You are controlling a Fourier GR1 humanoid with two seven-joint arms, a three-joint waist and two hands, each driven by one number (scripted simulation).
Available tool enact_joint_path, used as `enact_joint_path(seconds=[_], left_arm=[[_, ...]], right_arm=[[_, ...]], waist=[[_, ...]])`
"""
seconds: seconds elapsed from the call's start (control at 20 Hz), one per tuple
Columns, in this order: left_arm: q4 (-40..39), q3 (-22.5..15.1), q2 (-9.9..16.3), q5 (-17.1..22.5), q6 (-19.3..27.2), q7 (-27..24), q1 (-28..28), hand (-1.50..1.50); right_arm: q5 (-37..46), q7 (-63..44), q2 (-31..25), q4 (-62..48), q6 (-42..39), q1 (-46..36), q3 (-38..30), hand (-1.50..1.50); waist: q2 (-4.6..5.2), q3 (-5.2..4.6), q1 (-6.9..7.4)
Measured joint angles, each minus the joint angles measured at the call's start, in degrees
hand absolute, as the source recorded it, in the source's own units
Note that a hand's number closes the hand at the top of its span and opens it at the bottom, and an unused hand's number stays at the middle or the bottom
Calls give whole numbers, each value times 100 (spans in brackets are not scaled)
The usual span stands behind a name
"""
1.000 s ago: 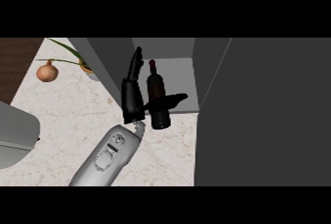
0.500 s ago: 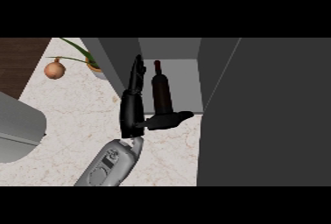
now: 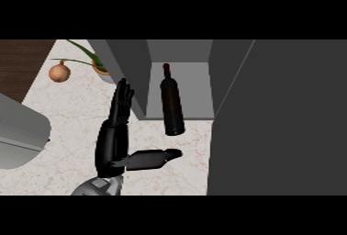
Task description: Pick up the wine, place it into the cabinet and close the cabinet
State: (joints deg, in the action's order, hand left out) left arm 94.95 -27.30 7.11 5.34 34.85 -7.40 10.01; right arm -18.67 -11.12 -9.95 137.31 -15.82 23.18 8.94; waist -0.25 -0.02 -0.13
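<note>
**Wine bottle lying in the open cabinet**

Now the dark wine bottle (image 3: 172, 103) is lying at the centre of the frame, its base overlapping the front edge of the grey cabinet (image 3: 190, 78) floor, its neck pointing toward the upper part of the frame. Nothing else is showing inside the compartment. The cabinet door (image 3: 278, 119) is standing open, filling the right side of the frame.

One hand (image 3: 119, 133) is reaching up from the lower edge, left of centre; which hand it is, I cannot tell. Its fingers (image 3: 122, 98) are stretching straight beside the cabinet's left wall, thumb sticking out below the bottle, gripping nothing and apart from the bottle.

An onion (image 3: 59, 72) is lying on the pale tabletop (image 3: 68, 114) at upper left, near a potted plant (image 3: 95, 64).
</note>
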Motion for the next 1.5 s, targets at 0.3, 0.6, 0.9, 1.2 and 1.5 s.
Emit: enact_joint_path(seconds=[0.3, 0.6, 0.9, 1.2, 1.5], left_arm=[[818, 283, 545, 432, -652, -132, -770, -150], [1500, 473, 1089, 988, -1519, -283, -1399, 150], [1688, 875, 1486, 1522, -2316, -595, -1933, 150], [1718, 1441, 1745, 1935, -2941, -790, -2290, 150], [1624, 1781, 1889, 2134, -3406, -963, -2543, 150]], right_arm=[[23, -12, -150, 8, -130, 38, -86, 150], [32, -119, -647, 3, -667, 35, 23, 150], [88, -1, -905, 9, -984, 92, 79, 150], [119, 296, -898, 6, -1195, 268, 94, 150], [58, -30, -874, -4, -1176, 2, 566, 150]], waist=[[4, 0, 0], [-2, -4, 25], [6, -11, 1], [18, -6, -2], [36, -4, 34]])
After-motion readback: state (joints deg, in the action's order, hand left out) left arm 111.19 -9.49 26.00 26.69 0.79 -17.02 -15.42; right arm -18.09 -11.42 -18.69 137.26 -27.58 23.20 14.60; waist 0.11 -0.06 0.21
